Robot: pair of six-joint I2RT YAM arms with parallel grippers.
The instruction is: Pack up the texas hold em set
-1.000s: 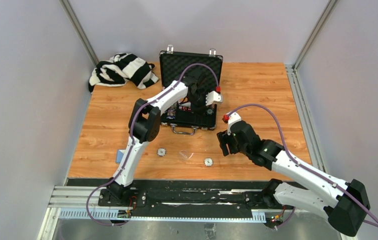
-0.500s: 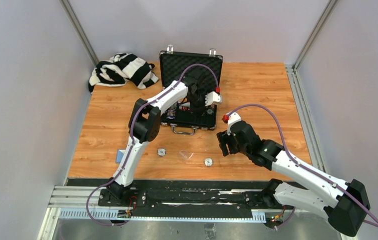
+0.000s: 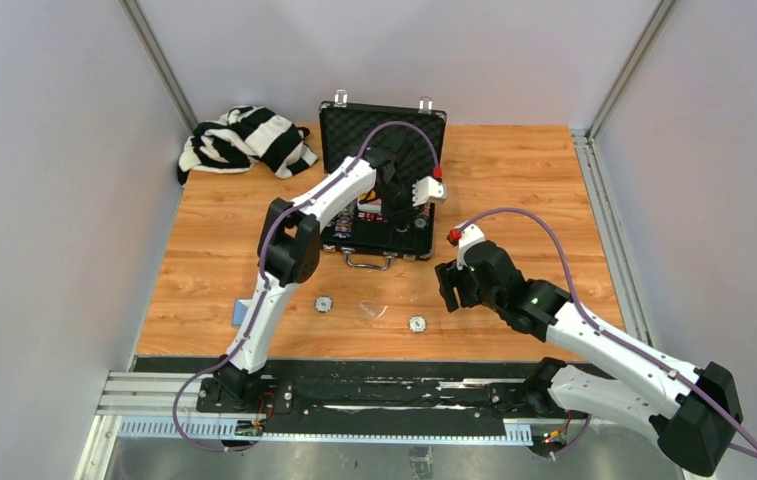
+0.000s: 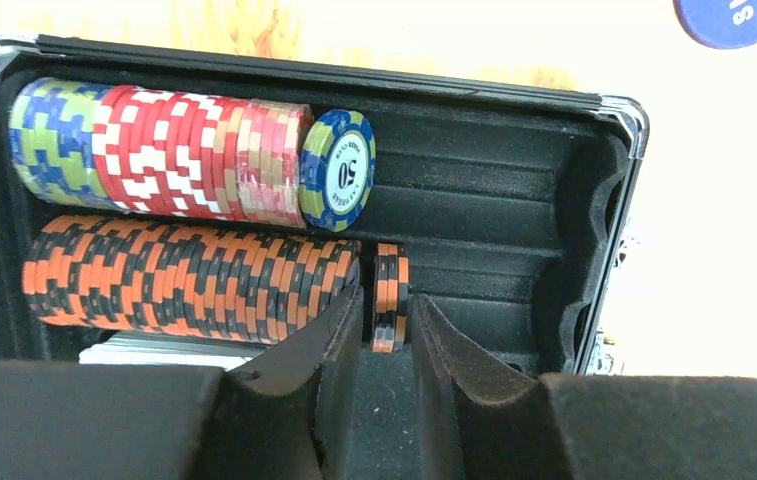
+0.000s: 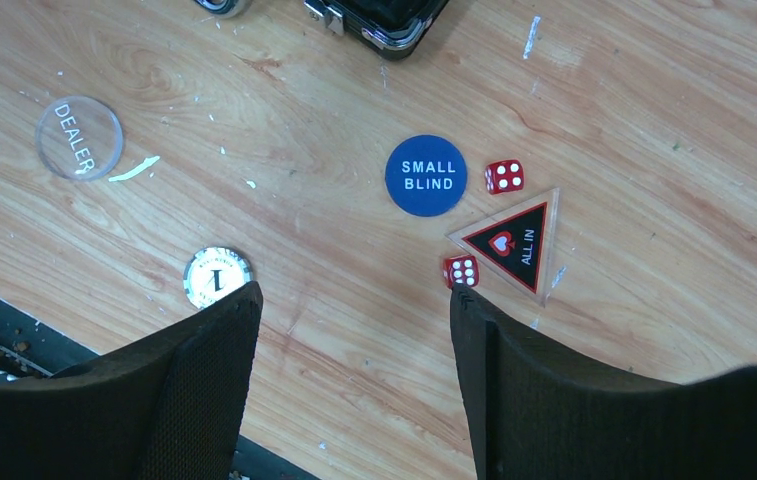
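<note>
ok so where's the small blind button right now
In the right wrist view, the blue small blind button lies flat on the wooden table, just left of a red die and the triangular all-in marker, below the case corner.

My left gripper (image 4: 385,303) is low in the case (image 4: 594,190): chip rows (image 4: 184,275) wall its left, bare foam slots (image 4: 474,190) lie free on its right. My right gripper (image 5: 354,297) hangs spread over bare table (image 5: 354,385); dice (image 5: 461,271), buttons (image 5: 426,175) and a chip (image 5: 218,277) lie ahead.

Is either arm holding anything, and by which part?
The left tool brackets a few orange-and-black chips across their flat faces; whether it grips them cannot be told. The right tool holds nothing.
</note>
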